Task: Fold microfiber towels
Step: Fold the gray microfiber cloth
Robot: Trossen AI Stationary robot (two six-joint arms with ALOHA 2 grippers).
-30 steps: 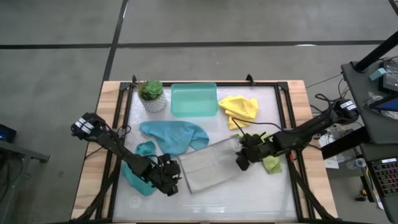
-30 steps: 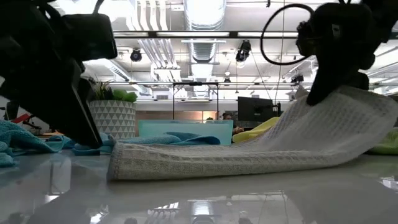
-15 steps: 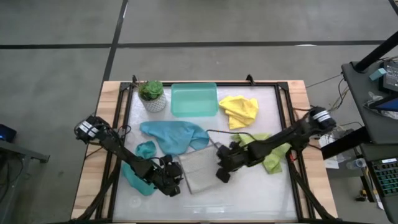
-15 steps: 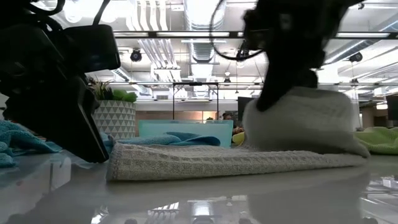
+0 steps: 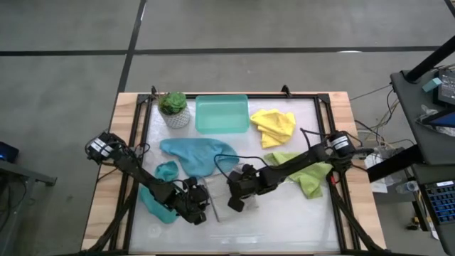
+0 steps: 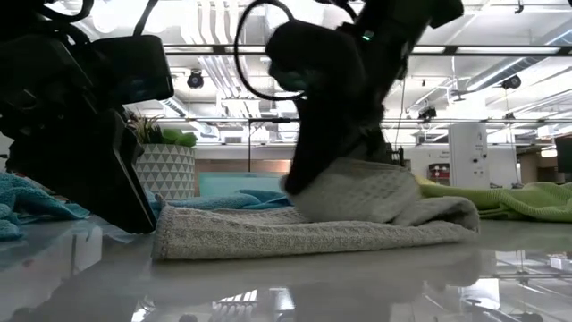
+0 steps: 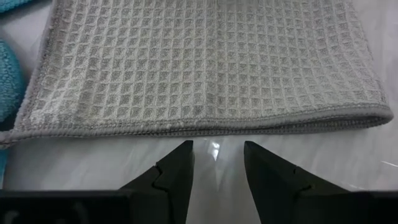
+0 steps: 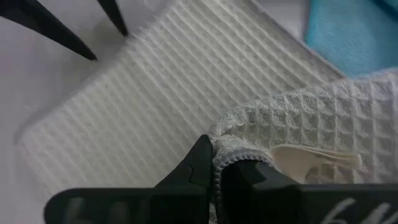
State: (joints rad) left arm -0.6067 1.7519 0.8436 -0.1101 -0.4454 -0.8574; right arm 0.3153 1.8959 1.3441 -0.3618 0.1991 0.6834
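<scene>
Ceiling ducts and office lights are being seen beyond the table (image 5: 321, 213) in the low view. Across its pale top the towels are lying: a teal one (image 5: 199, 155) spread near the middle, a second teal one (image 5: 160, 192) bunched under the left arm, a yellow one (image 5: 274, 124) at the far right, a lime one (image 5: 306, 176) beneath the right arm. A teal tray (image 5: 222, 114) and a potted plant (image 5: 173, 108) are standing along the far edge.

Grey towel (image 6: 268, 233), near the front centre, is being folded in half; this step is judged to be well under way. One edge is being held pinched in the closed right pincer (image 8: 217, 163) and carried over the flat half, toward the left pincer (image 7: 214, 168). The right arm is being stretched low and long across the table. The left pincer is being held open, low, just beside the towel's near hem, gripping nothing.

Next move, as judged: the lifted edge is to be laid square on the opposite hem, then released.
</scene>
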